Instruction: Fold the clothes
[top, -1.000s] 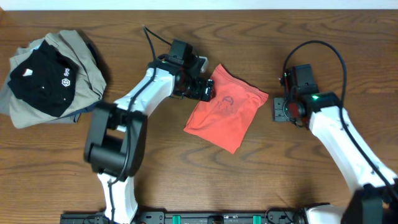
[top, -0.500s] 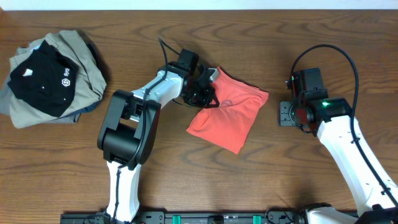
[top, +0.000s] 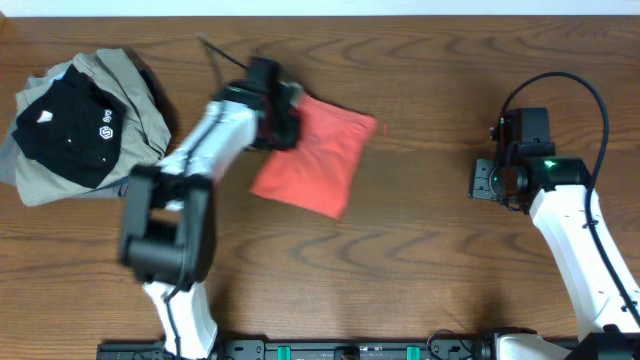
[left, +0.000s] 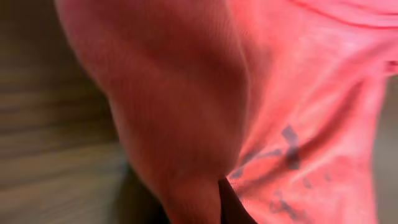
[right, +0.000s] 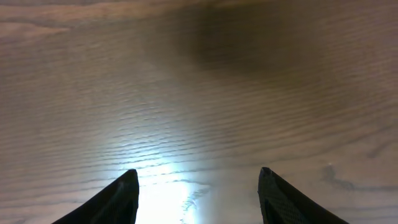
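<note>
1. The coral-red T-shirt (top: 310, 165), folded to a rough rectangle, is held up at its left side by the left gripper, left of centre. It has slid leftward since a second ago, when it lay nearer the middle.
2. The left gripper (top: 283, 125) is clamped on the shirt's far-left corner, having been wide a second ago. In the left wrist view, bunched red cloth (left: 186, 93) fills the frame (dark print marks show through at lower right).
3. The left arm has swung left with the shirt.
4. The right gripper (top: 487, 182) has drawn back to the right, well apart from the shirt. Its jaws stand partly spread over bare desk (right: 199, 93), with nothing between them.
5. The black piece (top: 65, 125) with the white logo is unmoved, heaped on the khaki-grey pieces (top: 140, 110) at the far-left corner.
</note>
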